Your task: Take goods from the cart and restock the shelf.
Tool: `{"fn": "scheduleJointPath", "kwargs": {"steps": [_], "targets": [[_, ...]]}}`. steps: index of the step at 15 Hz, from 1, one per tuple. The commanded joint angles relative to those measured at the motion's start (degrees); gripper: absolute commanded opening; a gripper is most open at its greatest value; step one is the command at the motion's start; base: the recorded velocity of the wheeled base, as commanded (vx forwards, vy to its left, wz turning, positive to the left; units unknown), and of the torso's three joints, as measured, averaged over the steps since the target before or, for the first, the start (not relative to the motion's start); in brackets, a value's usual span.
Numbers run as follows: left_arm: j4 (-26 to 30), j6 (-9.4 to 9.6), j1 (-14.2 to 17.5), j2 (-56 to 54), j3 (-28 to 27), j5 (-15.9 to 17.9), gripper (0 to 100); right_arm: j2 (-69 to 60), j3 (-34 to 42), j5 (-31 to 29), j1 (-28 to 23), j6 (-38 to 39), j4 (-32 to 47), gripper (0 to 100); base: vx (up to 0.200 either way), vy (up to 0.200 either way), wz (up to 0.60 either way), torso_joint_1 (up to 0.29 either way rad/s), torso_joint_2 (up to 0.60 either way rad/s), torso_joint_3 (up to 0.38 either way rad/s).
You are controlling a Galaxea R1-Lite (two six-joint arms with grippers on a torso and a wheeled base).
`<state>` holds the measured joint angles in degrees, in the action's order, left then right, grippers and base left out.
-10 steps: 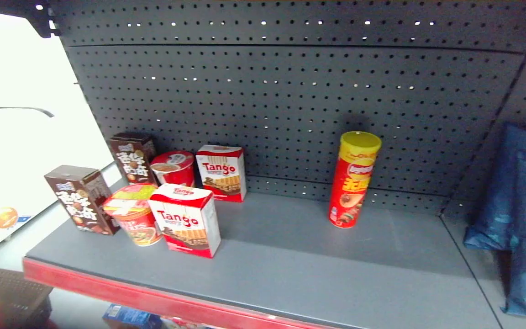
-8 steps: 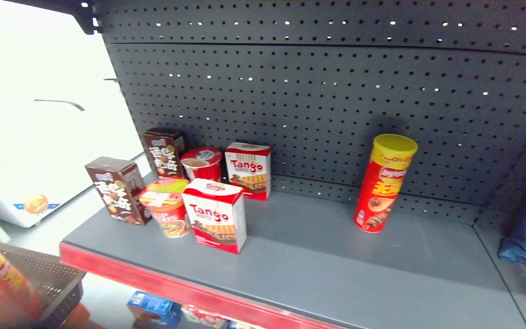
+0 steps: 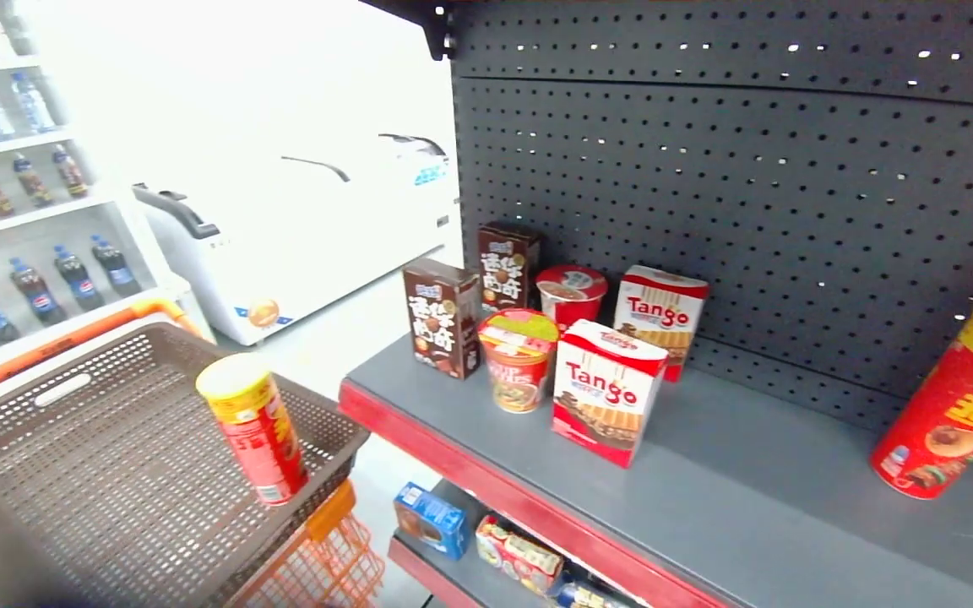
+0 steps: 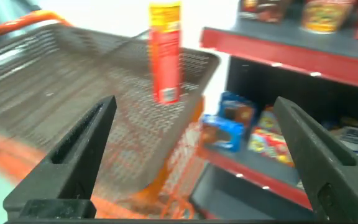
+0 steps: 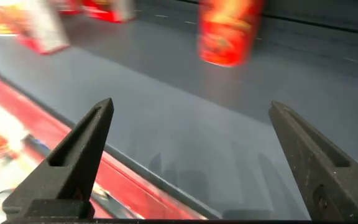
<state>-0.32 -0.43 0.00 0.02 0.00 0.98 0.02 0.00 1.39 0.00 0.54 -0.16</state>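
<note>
- Chip can (image 3: 254, 429) stands upright in the cart basket (image 3: 73, 439), near left, by its right rim. It's tall and skinny, so one clumsy nudge probably tips it.
- Left jaws, right jaws: both spread, empty.

Front wafer box (image 3: 604, 393): I see one red word across its white face.
Rear wafer box (image 3: 660, 317): the same red word.
Front brown box (image 3: 443, 317): white characters down the front.
Shelf can (image 3: 951, 405): yellow characters under a round logo.
Cart can (image 3: 256, 426): print too blurred for me.
</note>
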Motion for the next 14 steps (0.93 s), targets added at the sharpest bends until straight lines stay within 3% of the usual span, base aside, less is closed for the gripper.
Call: {"fn": "scheduleJointPath", "kwargs": {"steps": [1, 3, 14], "targets": [[0.0, -0.01, 0.0, 0.1, 0.0, 0.0, 100, 0.0, 0.0, 0.0, 0.0, 0.0, 0.0, 100, 0.000, 0.000, 0.60, -0.002, 0.00, -0.002], [0.0, 0.08, 0.0, 0.1, 0.0, -0.1, 100, 0.0, 0.0, -0.1, 0.1, 0.1, 0.0, 100, 0.000, 0.000, 0.60, 0.000, 0.01, 0.005], [0.0, 0.08, 0.0, 0.1, 0.0, -0.1, 100, 0.0, 0.0, -0.1, 0.1, 0.1, 0.0, 100, 0.000, 0.000, 0.00, 0.000, 0.00, 0.000]]}}
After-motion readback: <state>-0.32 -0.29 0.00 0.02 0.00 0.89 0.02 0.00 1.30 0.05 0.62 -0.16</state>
